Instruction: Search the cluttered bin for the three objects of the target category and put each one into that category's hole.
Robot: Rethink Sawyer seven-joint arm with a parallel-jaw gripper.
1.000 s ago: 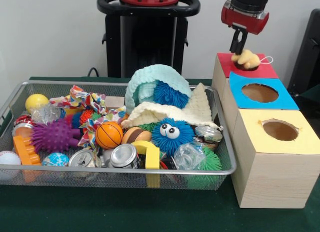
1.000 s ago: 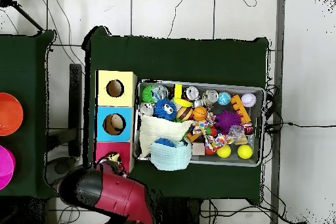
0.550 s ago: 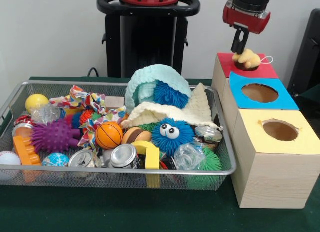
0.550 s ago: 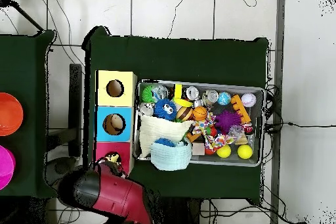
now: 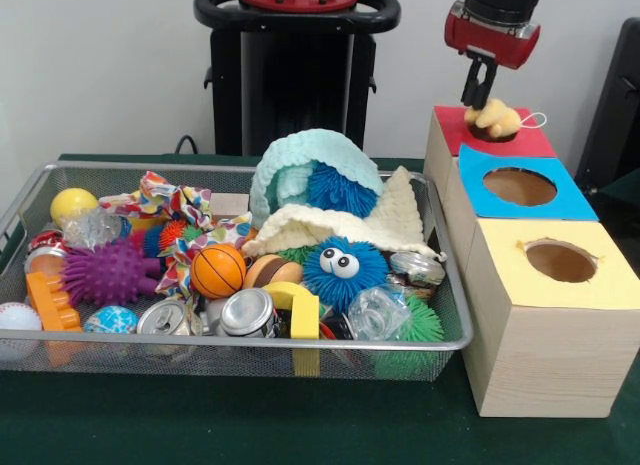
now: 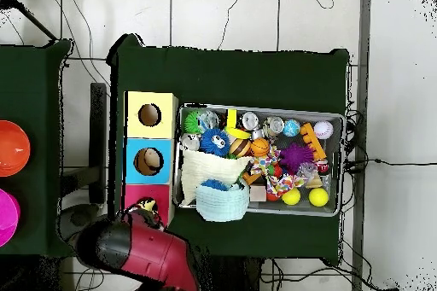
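A yellow plush toy (image 5: 493,118) with a white loop lies over the hole of the red-topped box (image 5: 532,144), the farthest in a row of three wooden boxes. My gripper (image 5: 478,97) hangs just above the toy, closed, its tips touching it. In the overhead view the red arm (image 6: 141,253) covers the gripper, and the toy (image 6: 147,209) shows at the red box (image 6: 135,194). The wire bin (image 5: 250,340) holds a blue furry ball with eyes (image 5: 342,269), a small basketball (image 5: 217,271), a purple spiky ball (image 5: 108,273), cans and cloths.
The blue-topped box (image 5: 565,200) and the yellow-topped box (image 5: 600,285) stand beside the bin, each with an open round hole. A mint knitted cloth (image 5: 310,155) rises above the bin's far rim. Orange and pink bowls (image 6: 10,147) sit on a side table.
The gripper has stayed just above the plush toy. The toy has stayed on the red box's hole.
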